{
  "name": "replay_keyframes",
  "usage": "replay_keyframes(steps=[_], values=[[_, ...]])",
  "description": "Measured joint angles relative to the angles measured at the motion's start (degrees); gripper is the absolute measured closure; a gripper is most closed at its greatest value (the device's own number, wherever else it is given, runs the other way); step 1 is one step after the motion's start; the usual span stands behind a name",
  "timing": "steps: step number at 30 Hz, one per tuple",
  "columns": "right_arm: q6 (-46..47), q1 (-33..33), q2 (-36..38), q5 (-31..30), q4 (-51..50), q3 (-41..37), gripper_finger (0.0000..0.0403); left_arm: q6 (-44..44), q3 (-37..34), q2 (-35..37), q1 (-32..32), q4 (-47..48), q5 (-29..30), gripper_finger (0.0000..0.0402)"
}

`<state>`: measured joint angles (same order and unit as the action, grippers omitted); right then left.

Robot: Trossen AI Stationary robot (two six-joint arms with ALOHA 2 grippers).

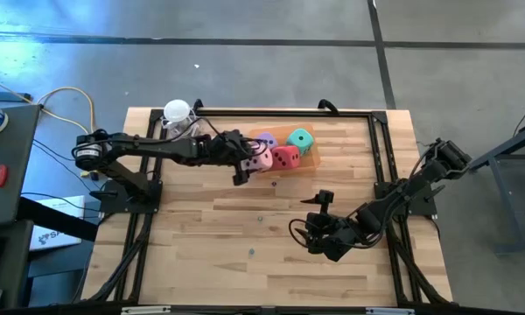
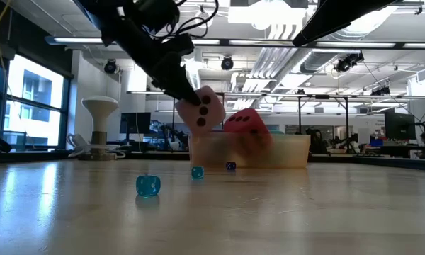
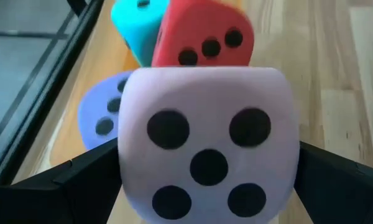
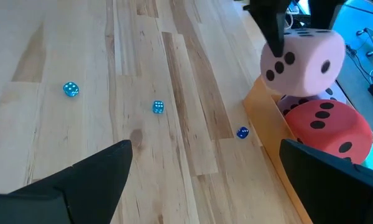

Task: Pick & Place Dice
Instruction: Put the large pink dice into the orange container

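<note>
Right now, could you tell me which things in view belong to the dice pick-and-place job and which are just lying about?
Belongs to the job:
- pink die, held in the left gripper
- red die
- teal die
- purple die
- orange tray

Just lying about:
- three tiny blue dice on the table
- right gripper, open, idle

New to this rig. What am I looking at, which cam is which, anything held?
Two dark robot arms work at a wooden table. One camera looks down from above, one sits level with the tabletop, and one rides on each wrist. The left end effector grips the soft pink cube die, lifted above the shallow orange tray. The red, teal-green and purple dice sit in the tray. Three tiny blue dice lie on the wood. The right end effector waits open.
</note>
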<state>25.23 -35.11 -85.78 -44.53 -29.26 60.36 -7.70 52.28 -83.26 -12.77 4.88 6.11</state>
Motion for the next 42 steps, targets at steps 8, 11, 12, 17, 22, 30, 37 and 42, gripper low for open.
replay_keyframes(steps=[8, 11, 12, 17, 22, 30, 37, 42], values=[[-0.02, 0.02, 0.02, -0.02, 0.00, 0.00, 0.0003, -1.29, 0.74, 0.17, -0.75, 0.33, 0.00, 0.0003], [-0.02, 0.02, 0.02, 0.01, -0.02, 0.00, 0.0003, -1.31, 1.04, 0.17, -0.77, 1.56, -0.02, 0.0003], [-0.02, 0.02, 0.02, 0.02, -0.02, 0.00, 0.0003, -1.31, 1.06, 0.17, -0.77, 2.09, -0.01, 0.0003], [-0.02, 0.02, 0.02, 0.09, -0.02, 0.00, 0.0003, -2.87, 1.44, 0.04, -0.77, 3.98, -0.02, 0.0003], [-0.02, 0.02, 0.02, 0.02, -0.02, 0.00, 0.0003, -4.16, 4.47, 0.04, -0.77, 4.29, -0.02, 0.0003], [-0.02, 0.02, 0.02, -0.02, 0.00, 0.00, 0.0003, -3.57, 11.20, -1.68, -0.83, 11.98, -2.33, 0.0003], [0.22, 0.02, 0.02, 0.09, -0.02, 0.00, 0.0003, -3.37, 13.45, -5.51, -1.37, 11.23, -2.81, 0.0003], [0.21, 0.02, 0.02, 0.11, -0.02, 0.00, 0.0003, -3.21, 13.61, -7.46, -2.41, 10.93, -2.73, 0.0003]])
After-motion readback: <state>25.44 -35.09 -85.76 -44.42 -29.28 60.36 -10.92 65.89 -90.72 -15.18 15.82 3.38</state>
